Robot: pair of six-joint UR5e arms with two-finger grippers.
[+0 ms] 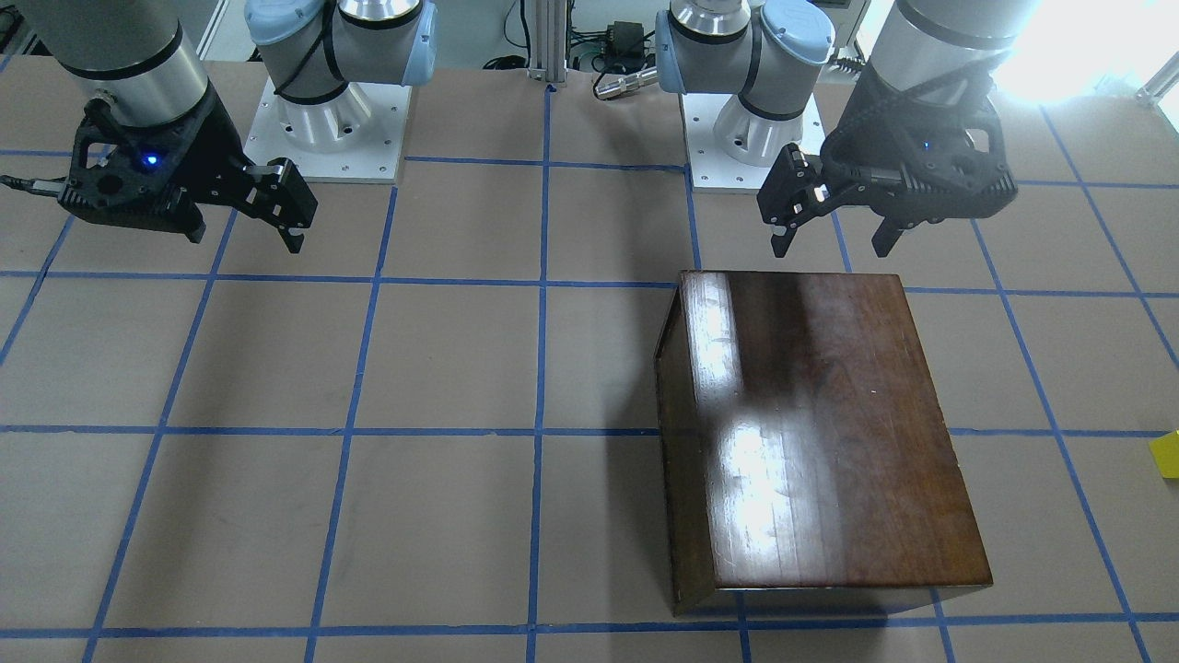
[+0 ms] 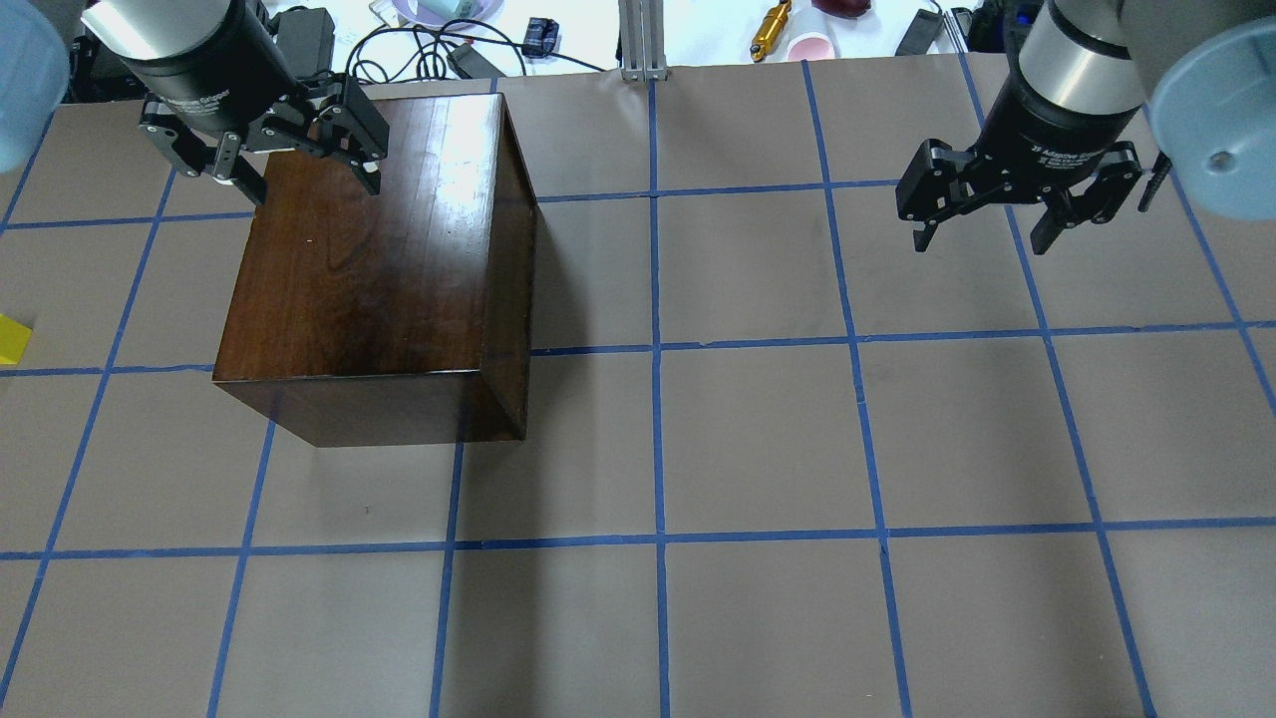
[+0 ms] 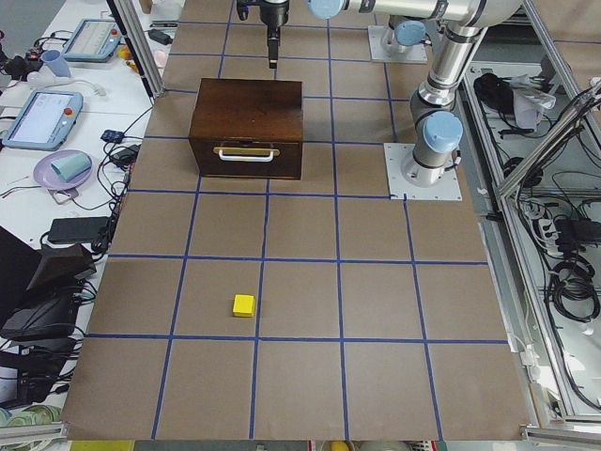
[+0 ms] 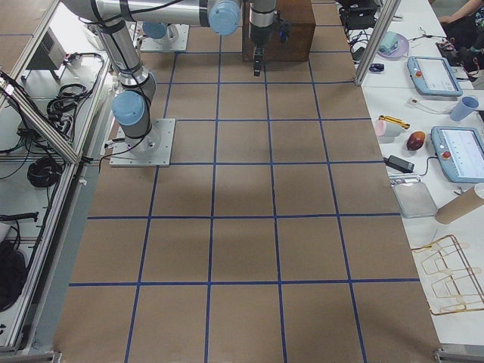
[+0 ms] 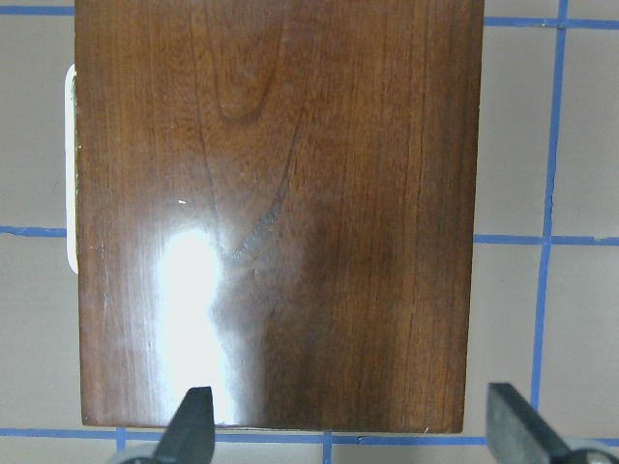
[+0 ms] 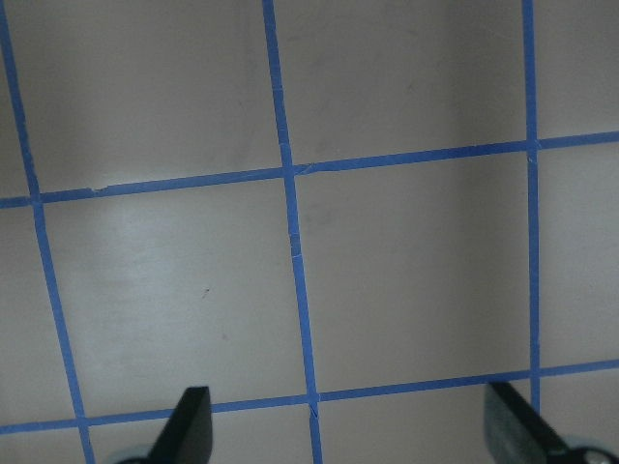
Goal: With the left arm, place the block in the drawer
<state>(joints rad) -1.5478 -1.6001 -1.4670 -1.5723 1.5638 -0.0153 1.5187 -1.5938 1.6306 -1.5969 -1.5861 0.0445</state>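
Note:
The yellow block [image 3: 243,304] lies on the table far off to my left, at the edge of the overhead view [image 2: 12,339] and of the front view [image 1: 1165,453]. The drawer [image 3: 246,155] is shut in the dark-brown box [image 2: 369,259], its handle facing the block's side. My left gripper [image 2: 312,189] is open and empty, hovering above the box's near side; it also shows in the front view [image 1: 832,249] and in its wrist view [image 5: 353,430] over the box top [image 5: 280,213]. My right gripper [image 2: 982,244] is open and empty above bare table on the right.
The table is brown paper with a grid of blue tape [image 2: 658,349]. The two arm bases [image 1: 327,129] [image 1: 746,138] stand at my edge. Cables, tablets and cups [image 3: 61,169] lie on a side bench past the far edge.

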